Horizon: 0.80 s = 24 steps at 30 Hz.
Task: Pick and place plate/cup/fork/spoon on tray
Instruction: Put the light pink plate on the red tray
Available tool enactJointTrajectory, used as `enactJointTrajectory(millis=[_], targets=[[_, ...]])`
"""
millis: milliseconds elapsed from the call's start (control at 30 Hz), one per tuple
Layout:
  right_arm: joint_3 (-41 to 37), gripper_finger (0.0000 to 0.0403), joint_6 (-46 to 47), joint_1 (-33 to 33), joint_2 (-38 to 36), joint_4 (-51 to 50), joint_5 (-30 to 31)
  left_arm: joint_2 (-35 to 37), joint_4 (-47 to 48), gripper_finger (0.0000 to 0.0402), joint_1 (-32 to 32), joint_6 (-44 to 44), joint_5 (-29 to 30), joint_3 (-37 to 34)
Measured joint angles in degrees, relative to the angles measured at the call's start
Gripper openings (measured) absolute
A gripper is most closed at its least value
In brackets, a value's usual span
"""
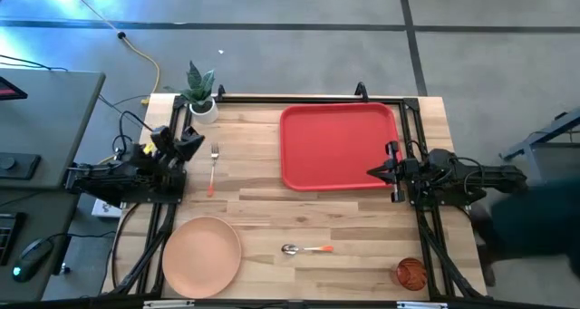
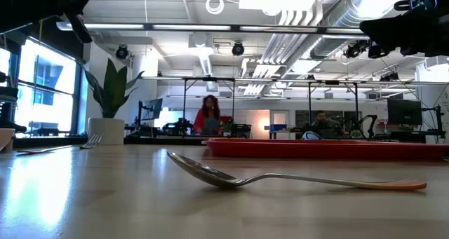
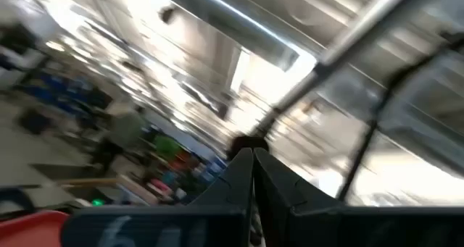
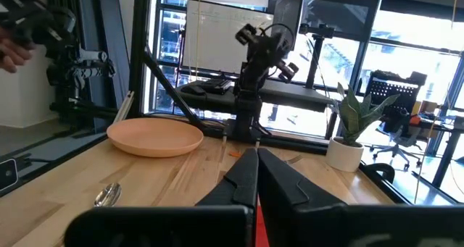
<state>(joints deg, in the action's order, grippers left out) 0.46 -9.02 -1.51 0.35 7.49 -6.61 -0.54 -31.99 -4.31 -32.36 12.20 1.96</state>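
While bare, the tray (image 1: 337, 146) gleams bright red.

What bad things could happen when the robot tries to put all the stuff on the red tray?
The cup stands close to the table's front edge, so a clumsy grab might knock it off. The spoon and fork lie flat and thin on the wood, so a gripper could slip off them. The plate sits far from the tray and might tilt while carried. The left gripper and right gripper both look shut.
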Motion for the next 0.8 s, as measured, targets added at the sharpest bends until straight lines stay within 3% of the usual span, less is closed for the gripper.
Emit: enactJointTrajectory(millis=[167, 367, 533, 633, 800], targets=[[-0.01, 0.0, 0.03, 0.01, 0.01, 0.0, 0.01, -0.04, 0.02, 0.0005, -0.14, -2.21, 9.16, -0.02], [-0.01, 0.0, 1.2, 0.01, -0.01, 0.0, 0.02, -0.57, 4.36, 0.0005, -0.18, -4.92, 10.71, -0.02], [0.0, 0.0, -1.69, -0.01, 0.01, 0.42, 0.52, -1.97, 10.58, 0.0005, -0.16, -5.05, 22.12, -0.05], [0.01, 0.0, -2.4, -0.01, 0.01, 6.04, 2.72, -3.68, 9.73, 0.0005, -0.23, -3.91, 27.74, -0.07], [-0.02, 0.0, 11.61, -0.01, -0.02, 18.95, 4.91, -7.66, 9.3, 0.0005, -1.54, 0.96, 24.12, -0.07]])
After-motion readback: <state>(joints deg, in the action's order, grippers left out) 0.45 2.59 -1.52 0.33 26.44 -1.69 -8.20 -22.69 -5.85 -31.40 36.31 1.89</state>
